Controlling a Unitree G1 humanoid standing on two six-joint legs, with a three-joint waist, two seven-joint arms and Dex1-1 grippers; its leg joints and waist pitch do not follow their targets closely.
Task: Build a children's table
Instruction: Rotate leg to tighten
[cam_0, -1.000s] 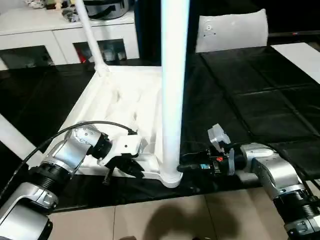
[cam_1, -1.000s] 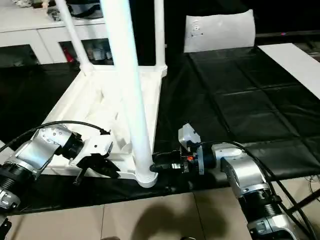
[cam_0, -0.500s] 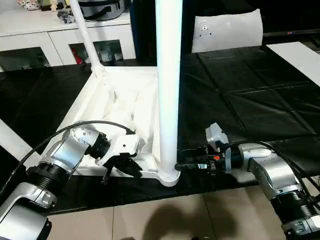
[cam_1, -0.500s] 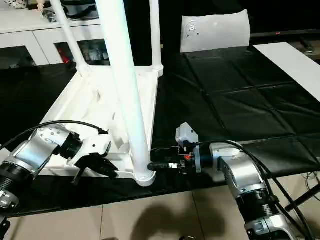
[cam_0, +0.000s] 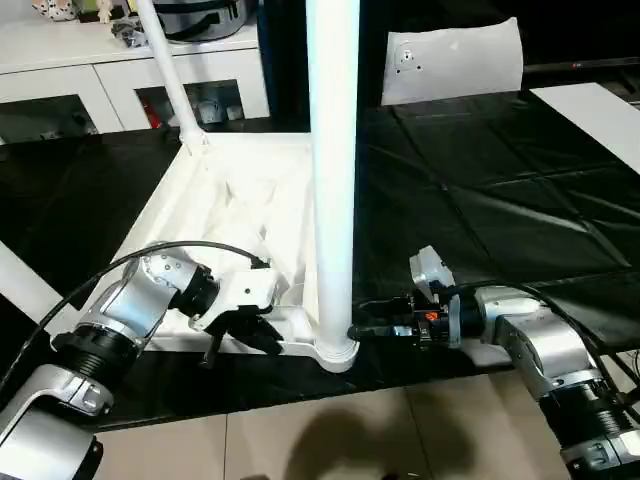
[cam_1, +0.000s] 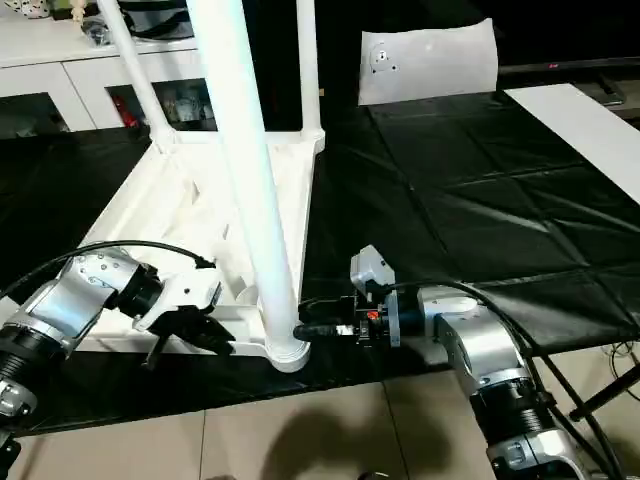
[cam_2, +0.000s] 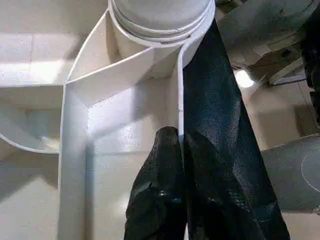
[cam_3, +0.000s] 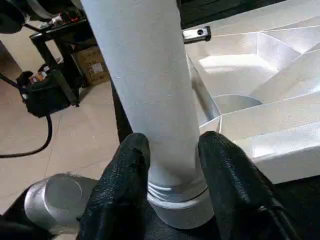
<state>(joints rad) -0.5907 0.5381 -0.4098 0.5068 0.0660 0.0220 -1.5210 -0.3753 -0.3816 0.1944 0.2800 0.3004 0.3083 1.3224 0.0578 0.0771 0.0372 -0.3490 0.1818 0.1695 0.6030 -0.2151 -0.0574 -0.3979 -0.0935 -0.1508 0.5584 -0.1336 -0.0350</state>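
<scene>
An upright leg (cam_0: 333, 170), seated in the tabletop (cam_0: 235, 215) corner socket, is clamped by the right gripper (cam_3: 172, 165) from three o'clock; the rim is pinched by the left gripper (cam_2: 181, 145).

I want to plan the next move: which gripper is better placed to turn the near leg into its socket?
Right gripper: it already straddles the leg just above the socket. The left gripper is pinching the tabletop rim.

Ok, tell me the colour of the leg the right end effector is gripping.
White, clearest in the right wrist view: the leg.
</scene>
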